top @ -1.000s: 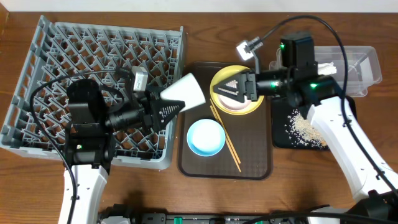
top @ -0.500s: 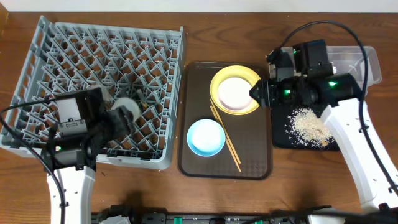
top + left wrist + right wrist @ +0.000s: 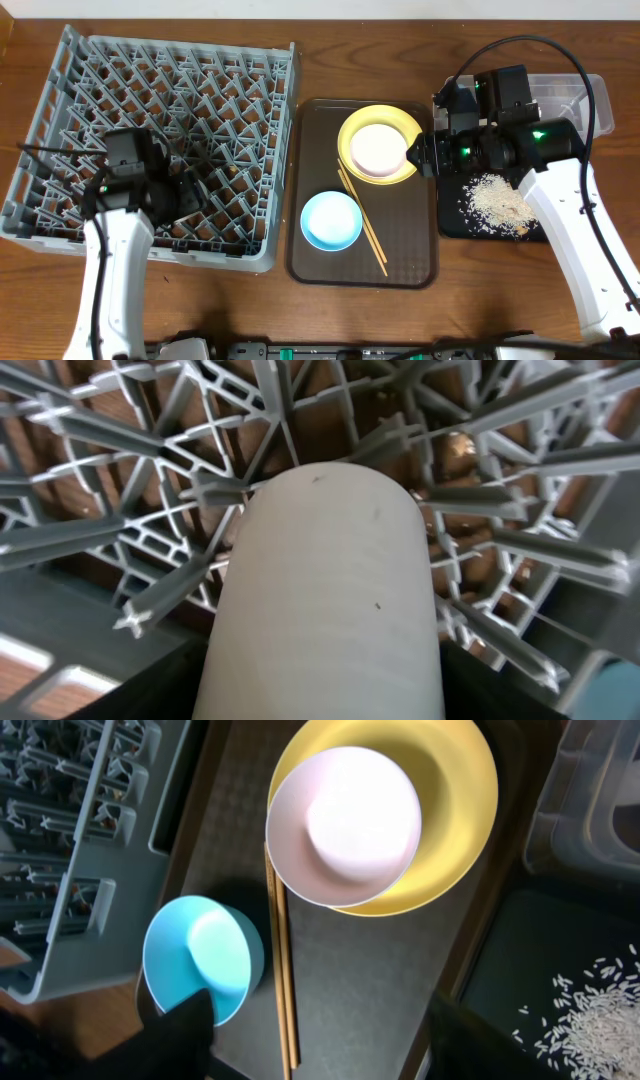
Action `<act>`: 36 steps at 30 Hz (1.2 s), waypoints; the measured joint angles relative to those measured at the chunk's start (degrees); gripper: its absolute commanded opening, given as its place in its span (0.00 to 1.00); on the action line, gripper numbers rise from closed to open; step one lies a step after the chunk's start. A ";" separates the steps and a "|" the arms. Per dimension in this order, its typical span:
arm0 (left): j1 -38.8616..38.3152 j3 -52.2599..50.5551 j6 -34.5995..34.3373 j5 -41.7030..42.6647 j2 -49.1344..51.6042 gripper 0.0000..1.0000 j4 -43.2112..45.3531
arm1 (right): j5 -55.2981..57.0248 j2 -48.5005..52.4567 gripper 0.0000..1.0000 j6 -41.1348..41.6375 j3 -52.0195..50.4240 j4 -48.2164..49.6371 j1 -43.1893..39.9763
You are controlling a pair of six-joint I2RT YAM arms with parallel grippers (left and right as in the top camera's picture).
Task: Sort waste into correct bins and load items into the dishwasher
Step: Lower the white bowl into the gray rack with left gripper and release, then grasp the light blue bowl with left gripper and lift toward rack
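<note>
Cream cup point(image 3: 325, 590) over grey rack point(image 3: 200, 80)

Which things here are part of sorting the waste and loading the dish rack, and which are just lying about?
Part of the job: dish rack, cream cup, yellow plate, white bowl, blue bowl, chopsticks, food scraps, black tray, clear tub.
Just lying about: brown serving tray, table.

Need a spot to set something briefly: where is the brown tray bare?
Bare on the brown tray: the top left corner, above the blue bowl, beside the yellow plate; and bottom right, between chopsticks and rim. Crowded in the middle, where those three meet.
</note>
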 measured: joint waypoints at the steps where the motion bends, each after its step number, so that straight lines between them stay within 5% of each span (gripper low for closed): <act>1: 0.00 0.00 -0.02 0.02 1.31 0.87 0.26 | 0.09 0.00 0.70 0.04 0.00 -0.15 0.00; 8: 0.00 0.02 0.13 -0.13 3.28 0.97 2.67 | 0.09 0.00 0.99 -0.02 0.00 -0.28 -0.11; 14: -2.25 0.92 -0.02 2.64 -1.31 0.98 3.13 | -0.59 -0.15 0.99 0.00 0.00 -0.52 -4.50; 26: -43.87 2.10 -0.74 8.04 -0.33 0.97 14.01 | 2.45 -0.87 0.99 0.09 0.00 -5.27 -13.29; 33: -55.87 2.14 -1.57 4.09 16.79 0.84 17.84 | 6.73 -0.87 0.99 2.56 0.00 -7.45 -18.69; 36: -56.59 2.14 -1.44 3.15 21.86 0.64 18.47 | 6.82 -0.90 0.99 2.71 0.00 -7.48 -18.82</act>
